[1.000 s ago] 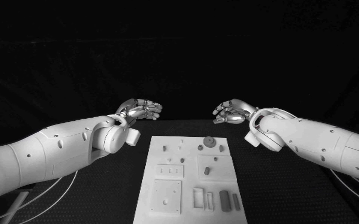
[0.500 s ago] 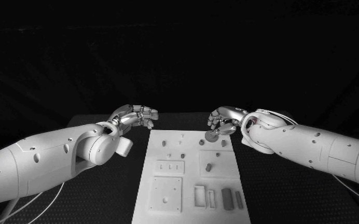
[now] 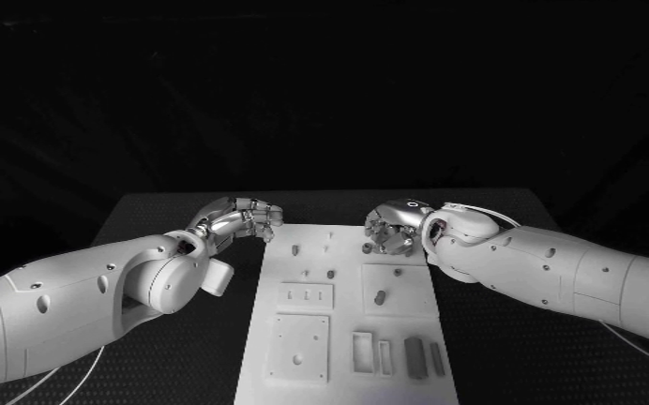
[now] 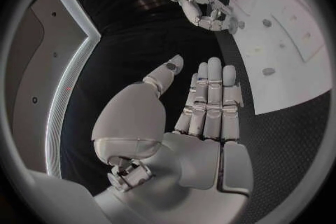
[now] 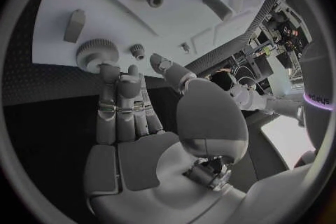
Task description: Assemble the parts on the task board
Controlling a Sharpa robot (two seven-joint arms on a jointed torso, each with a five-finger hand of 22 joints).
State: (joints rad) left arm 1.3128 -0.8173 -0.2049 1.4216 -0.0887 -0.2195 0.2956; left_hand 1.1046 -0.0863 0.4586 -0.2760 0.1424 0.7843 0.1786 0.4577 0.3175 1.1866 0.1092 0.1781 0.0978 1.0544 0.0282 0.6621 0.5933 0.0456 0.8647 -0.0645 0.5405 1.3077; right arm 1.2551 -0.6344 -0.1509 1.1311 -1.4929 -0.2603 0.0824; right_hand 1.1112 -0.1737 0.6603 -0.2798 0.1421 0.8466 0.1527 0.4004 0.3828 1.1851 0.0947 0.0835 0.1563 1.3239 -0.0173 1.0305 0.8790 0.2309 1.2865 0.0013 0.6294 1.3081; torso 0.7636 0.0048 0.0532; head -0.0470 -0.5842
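On the black table lies the white rectangular task board (image 3: 333, 330). At its far edge, the silver right hand (image 3: 392, 230) touches the grey toothed gear (image 5: 95, 53), apparently reaching to grasp it; the silver left hand (image 3: 241, 217) hovers empty, fingers apart. Next: close, lift.

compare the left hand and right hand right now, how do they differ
The right hand is over the task board's far corner, fingertips at the large gear; the left hand is beside the board's left edge over the black table, touching nothing. Left fingers lie straight together; right fingers reach to the gear. Both are silver and hold nothing.
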